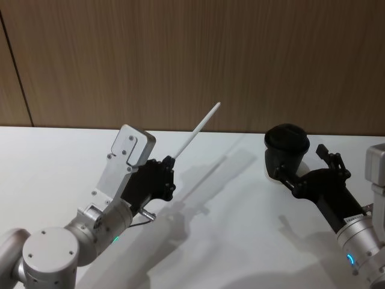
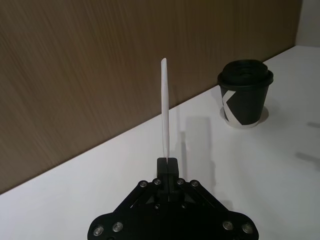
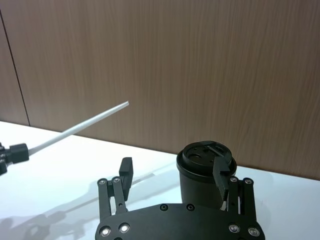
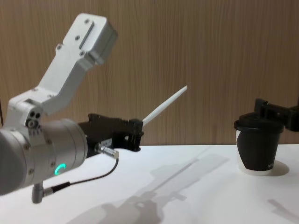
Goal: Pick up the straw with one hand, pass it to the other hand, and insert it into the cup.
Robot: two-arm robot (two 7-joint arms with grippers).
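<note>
Left gripper (image 1: 171,161): raised above the table (image 1: 228,241) on the robot's left side, with its jaws brought fully together on the lower end of the straw (image 1: 195,131). The straw is clear of the table surface and is carried only by this grip. In the head view it slants upward, away from the robot and toward the right, and its free tip shows against the wood-panelled wall (image 1: 180,54). In the chest view it rises at a similar slant toward the cup side. The straw appears straight, with no bend noted. A green ring (image 4: 58,169) is lit on the silver-grey wrist housing of the left arm, and a dark cable (image 4: 88,179) hangs beneath it. Right gripper (image 3: 172,170): low over the table on the robot's right side, jaws wide apart and holding nothing. The cup (image 1: 287,147) stands upright on the table near the wall with its black lid fitted, just ahead of the right gripper. In the right wrist view one finger overlaps the lid edge and the other stands off to the cup's side. Contact between that finger and the cup cannot be determined. The straw tip and the cup are well apart, with bare table between the two grippers.
</note>
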